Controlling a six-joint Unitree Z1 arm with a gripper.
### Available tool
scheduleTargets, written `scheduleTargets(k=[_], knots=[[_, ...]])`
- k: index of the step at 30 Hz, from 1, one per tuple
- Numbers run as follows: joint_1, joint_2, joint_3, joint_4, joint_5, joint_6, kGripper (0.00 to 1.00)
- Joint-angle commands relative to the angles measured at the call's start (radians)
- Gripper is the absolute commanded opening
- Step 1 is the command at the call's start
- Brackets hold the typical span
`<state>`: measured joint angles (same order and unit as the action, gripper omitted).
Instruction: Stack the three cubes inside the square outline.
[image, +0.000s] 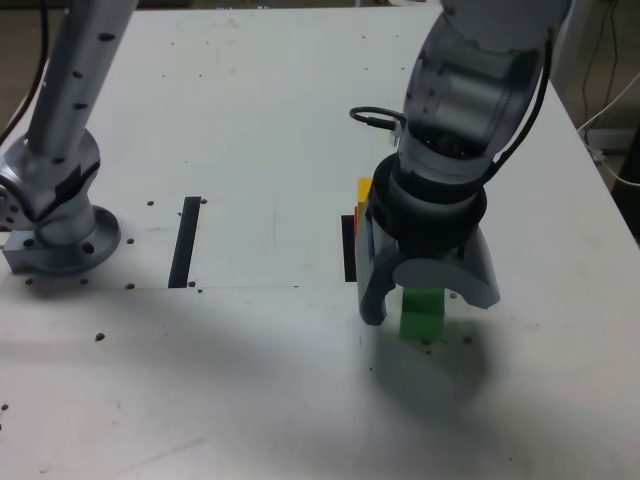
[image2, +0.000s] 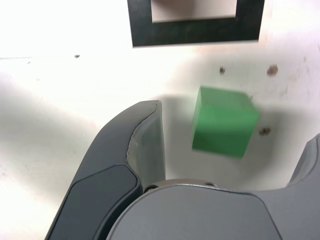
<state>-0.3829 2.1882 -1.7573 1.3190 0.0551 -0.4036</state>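
The green cube (image: 421, 313) (image2: 224, 121) rests on the white table, between the two spread fingers of my gripper (image: 425, 300) (image2: 235, 125). The gripper is open, and neither finger touches the cube in the wrist view. The square outline (image2: 195, 31) lies just beyond the cube; in the exterior view only a black edge of the square outline (image: 348, 250) shows beside the gripper. Behind the gripper, slivers of a yellow cube (image: 365, 187) and a red cube (image: 356, 214) peek out, yellow above red. Both are mostly hidden by the wrist.
A straight black strip (image: 185, 240) lies toward the exterior view's left. The arm's grey base (image: 60, 235) stands at the far left. A black cable loop (image: 375, 117) sticks out from the wrist. The table edge (image: 615, 190) and cables run along the right.
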Motion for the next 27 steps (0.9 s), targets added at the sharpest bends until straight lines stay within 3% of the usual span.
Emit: scheduleTargets(k=[1, 14, 20, 27], knots=[[0.015, 0.018, -0.004, -0.005, -0.002, 0.009, 0.91], [0.035, 0.039, -0.024, -0.011, -0.032, 0.041, 0.58], [0.035, 0.035, -0.024, -0.017, -0.027, 0.052, 0.31], [0.035, 0.033, -0.012, -0.037, -0.022, 0.052, 0.24]])
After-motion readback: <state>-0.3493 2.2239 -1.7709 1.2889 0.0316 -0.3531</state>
